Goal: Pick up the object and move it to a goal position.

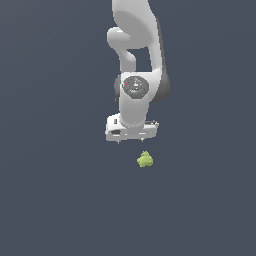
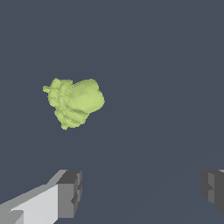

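Object (image 1: pixel 145 159) just beyond the downward-pointing tool (image 1: pixel 132 141), fingers (image 2: pixel 69 193) spread wide, nothing grasped.

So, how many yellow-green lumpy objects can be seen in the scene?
1. The yellow-green object lies alone on the dark surface, just below the gripper and slightly toward the exterior view's right. The wrist view shows the same one, outside the open fingers. None seem hidden.

The arm (image 1: pixel 134 65) looks like smooth white plastic with a soft sheen, dark grey at its joint covers. The object (image 2: pixel 74 103) is matt yellow-green, bumpy and ridged on one side (its other lobe smoother). The gripper (image 2: pixel 140 192) has dull grey, blocky fingertips (image 2: pixel 70 192). The ground (image 1: pixel 50 200) is flat, matt slate-blue.
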Controlling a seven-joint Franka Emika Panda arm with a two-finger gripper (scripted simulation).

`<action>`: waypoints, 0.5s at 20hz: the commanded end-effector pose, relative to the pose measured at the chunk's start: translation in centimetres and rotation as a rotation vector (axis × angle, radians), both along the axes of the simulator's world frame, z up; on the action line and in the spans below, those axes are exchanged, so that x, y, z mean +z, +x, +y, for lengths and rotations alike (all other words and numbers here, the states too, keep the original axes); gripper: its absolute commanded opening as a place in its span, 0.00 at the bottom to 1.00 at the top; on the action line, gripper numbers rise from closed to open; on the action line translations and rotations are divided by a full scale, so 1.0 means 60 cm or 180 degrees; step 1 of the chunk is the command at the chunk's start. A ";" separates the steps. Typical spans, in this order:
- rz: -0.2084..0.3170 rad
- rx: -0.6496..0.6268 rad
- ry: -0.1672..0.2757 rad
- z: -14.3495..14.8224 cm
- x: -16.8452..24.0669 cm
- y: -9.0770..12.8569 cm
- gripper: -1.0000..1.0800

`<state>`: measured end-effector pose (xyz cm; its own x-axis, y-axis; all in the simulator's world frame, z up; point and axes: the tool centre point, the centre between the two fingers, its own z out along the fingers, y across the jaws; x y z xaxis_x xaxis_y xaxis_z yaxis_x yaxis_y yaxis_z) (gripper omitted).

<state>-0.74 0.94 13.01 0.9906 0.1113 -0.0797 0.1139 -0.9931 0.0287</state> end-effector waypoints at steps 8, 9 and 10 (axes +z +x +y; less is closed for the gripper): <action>-0.0126 0.0843 0.0098 0.071 -0.044 0.052 0.96; -0.0138 0.0917 0.0108 0.077 -0.048 0.057 0.96; -0.0150 0.0985 0.0118 0.083 -0.051 0.060 0.96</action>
